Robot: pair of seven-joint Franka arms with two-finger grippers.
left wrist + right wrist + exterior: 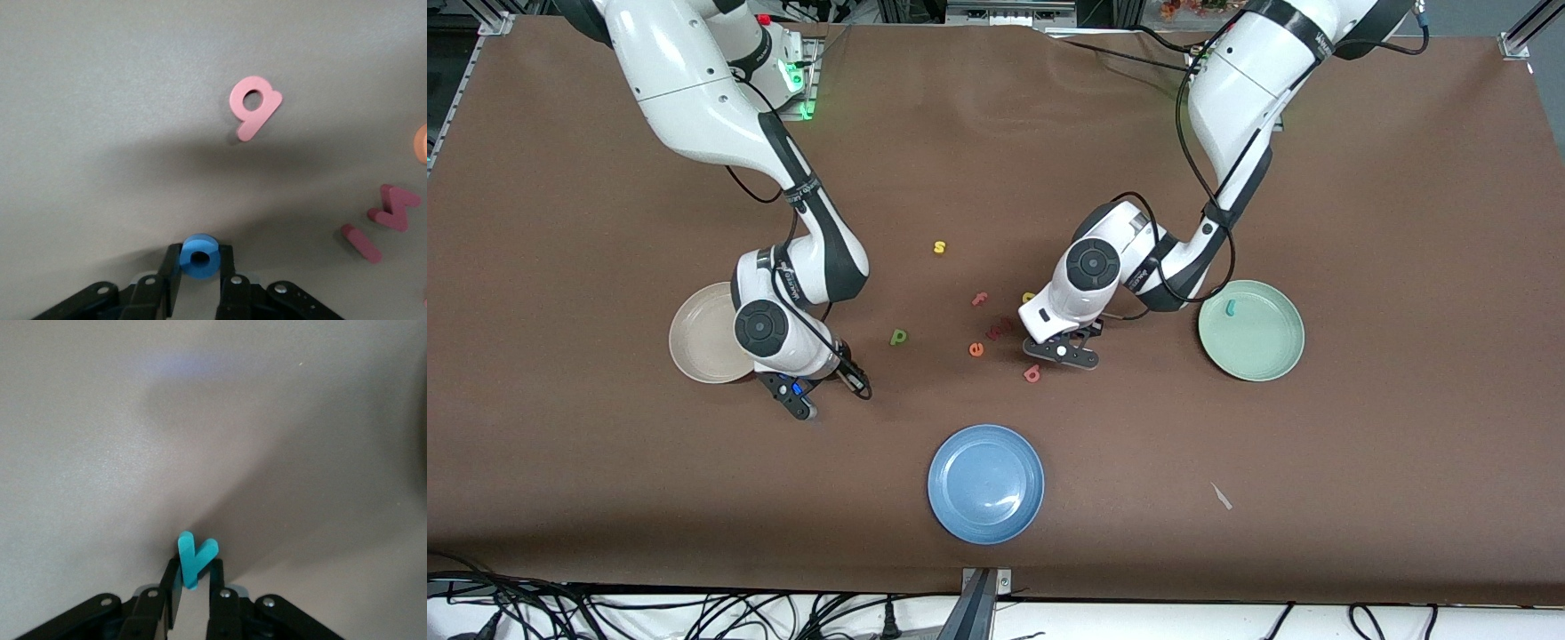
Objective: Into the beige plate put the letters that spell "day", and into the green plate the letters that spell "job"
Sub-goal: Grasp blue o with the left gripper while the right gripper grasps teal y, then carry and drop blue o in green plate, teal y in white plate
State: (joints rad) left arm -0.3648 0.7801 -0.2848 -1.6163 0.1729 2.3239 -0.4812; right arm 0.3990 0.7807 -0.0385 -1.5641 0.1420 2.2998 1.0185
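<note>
My left gripper (200,251) is shut on the blue ring "o" (199,259), low at the table among the loose letters (1060,350). The salmon "b" (255,107) lies just beside it (1032,373). My right gripper (193,572) is shut on the teal "y" (194,559), low at the table by the beige plate's (698,342) rim (805,402). The green plate (1272,351) holds the teal "j" (1231,308). The green "d" (898,337) lies between the two grippers. The yellow "a" (1028,297) peeks out from under the left arm.
A blue plate (985,483) sits near the front edge. Loose letters lie mid-table: yellow "s" (939,247), pink "f" (979,300), orange "e" (976,349) and a dark pink zigzag letter (1000,329). A white scrap (1221,496) lies toward the left arm's end.
</note>
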